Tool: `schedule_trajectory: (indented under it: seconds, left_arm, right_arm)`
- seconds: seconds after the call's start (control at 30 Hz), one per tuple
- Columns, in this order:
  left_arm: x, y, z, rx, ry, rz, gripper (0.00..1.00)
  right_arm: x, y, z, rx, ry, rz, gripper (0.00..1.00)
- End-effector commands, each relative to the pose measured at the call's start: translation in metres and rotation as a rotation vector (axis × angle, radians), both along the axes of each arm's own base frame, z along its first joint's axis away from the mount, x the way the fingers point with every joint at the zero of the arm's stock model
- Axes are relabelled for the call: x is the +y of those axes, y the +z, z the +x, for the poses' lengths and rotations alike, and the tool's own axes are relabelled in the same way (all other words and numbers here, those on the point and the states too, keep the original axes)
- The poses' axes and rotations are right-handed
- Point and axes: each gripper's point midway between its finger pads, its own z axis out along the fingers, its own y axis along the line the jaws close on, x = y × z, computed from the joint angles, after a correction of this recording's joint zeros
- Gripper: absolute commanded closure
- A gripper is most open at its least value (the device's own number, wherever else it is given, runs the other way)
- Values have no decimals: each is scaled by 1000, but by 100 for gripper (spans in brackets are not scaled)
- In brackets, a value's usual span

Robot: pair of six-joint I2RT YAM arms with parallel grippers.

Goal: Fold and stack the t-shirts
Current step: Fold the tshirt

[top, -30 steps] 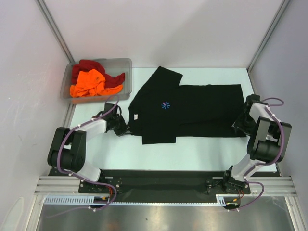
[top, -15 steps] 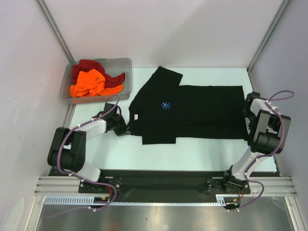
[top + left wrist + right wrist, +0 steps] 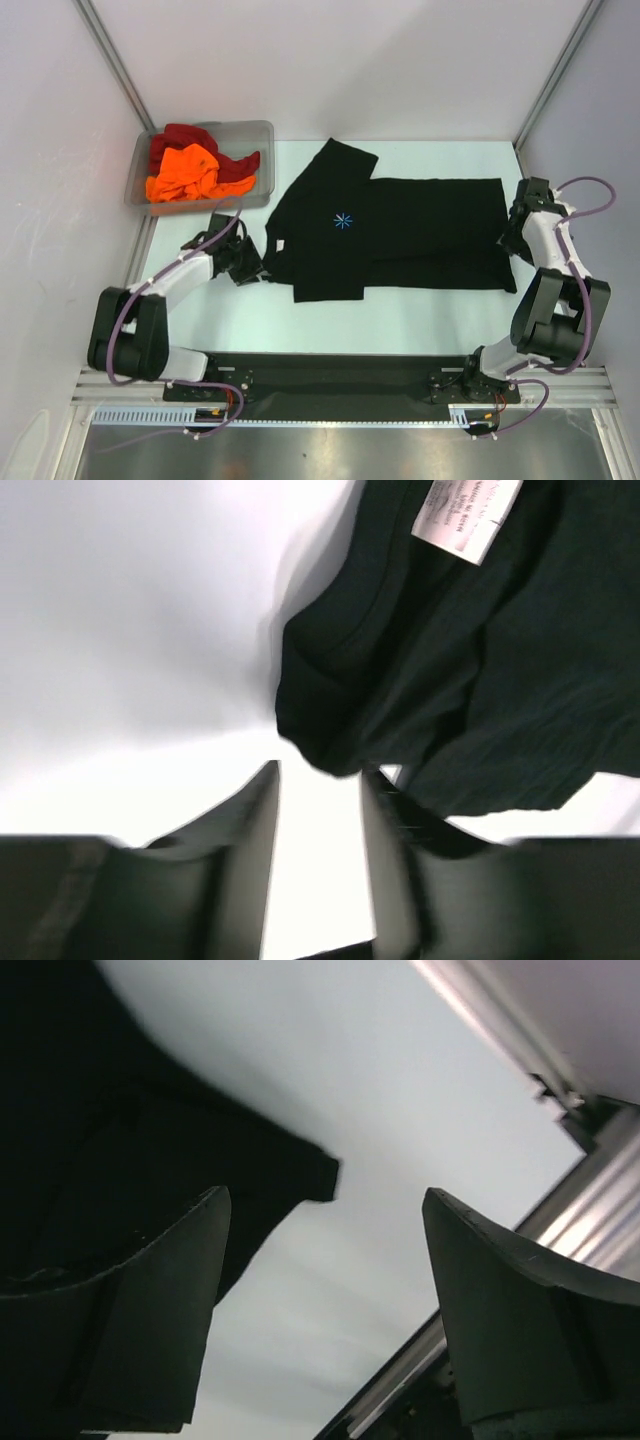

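The black t-shirt (image 3: 420, 230) lies spread on the table, its left part folded over with the light-blue starburst (image 3: 343, 219) facing up. My left gripper (image 3: 258, 270) sits at the shirt's left collar edge. In the left wrist view its jaws stand open (image 3: 320, 780), the cloth (image 3: 470, 680) with its white label (image 3: 465, 515) just past the fingertips and nothing between them. My right gripper (image 3: 510, 238) is open at the shirt's right edge. A corner of black cloth (image 3: 100, 1140) lies beside its spread fingers (image 3: 322, 1200). The orange t-shirt (image 3: 185, 170) and the dark red one (image 3: 185, 135) lie crumpled in the bin.
The clear grey bin (image 3: 255, 135) stands at the back left, on the table's corner. An aluminium frame rail (image 3: 560, 1220) runs close beside the right gripper. The black base rail (image 3: 330, 370) lines the near edge.
My left gripper has opened, let go of the shirt's collar edge and drawn back slightly to the left. The right arm has swung up along the shirt's right edge, its gripper open.
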Motion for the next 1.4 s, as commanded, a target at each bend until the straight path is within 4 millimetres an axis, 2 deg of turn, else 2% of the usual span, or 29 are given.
schedule_trajectory:
  seconds: [0.0,0.1,0.2,0.23,0.33,0.43,0.57,0.63,0.7,0.83,1.0,1.27,1.33,1.37]
  left_arm:
    - [16,28,5,-70,8,78,54]
    - [18,36,-2,-79,14,88,49]
    - [10,47,-10,-107,-18,81,46]
    - [1,51,-13,-119,-49,64,46]
    - [-31,66,-17,-183,-167,-12,54]
    - [-56,72,-21,-220,-264,-25,55]
    - [-70,54,-37,-136,-285,-15,46]
    - [-70,39,-46,-90,-275,-7,46]
    - [-73,33,-47,-76,-247,-25,45]
    - [-72,18,-46,-54,-221,-3,46]
    - [-82,-8,-50,45,-246,-6,55]
    - [-80,-25,-57,101,-236,28,50]
    - [-84,-31,-58,116,-243,14,53]
    - [-85,-33,-58,125,-237,12,57]
  right_arm:
    - [34,-3,19,-100,98,147,19]
    - [53,-9,25,-133,114,264,24]
    - [71,-8,33,-202,124,355,26]
    - [78,-7,36,-221,131,391,26]
    - [91,-2,44,-266,149,449,26]
    - [95,2,49,-271,169,467,25]
    - [94,1,52,-251,179,475,25]
    - [95,-2,51,-240,180,480,25]
    - [95,-3,51,-239,183,479,25]
    - [95,-5,48,-230,188,478,25]
    - [85,-8,43,-224,176,471,25]
    - [84,-15,38,-241,159,512,25]
    - [87,-18,37,-241,156,528,24]
    - [87,-18,37,-241,154,527,25]
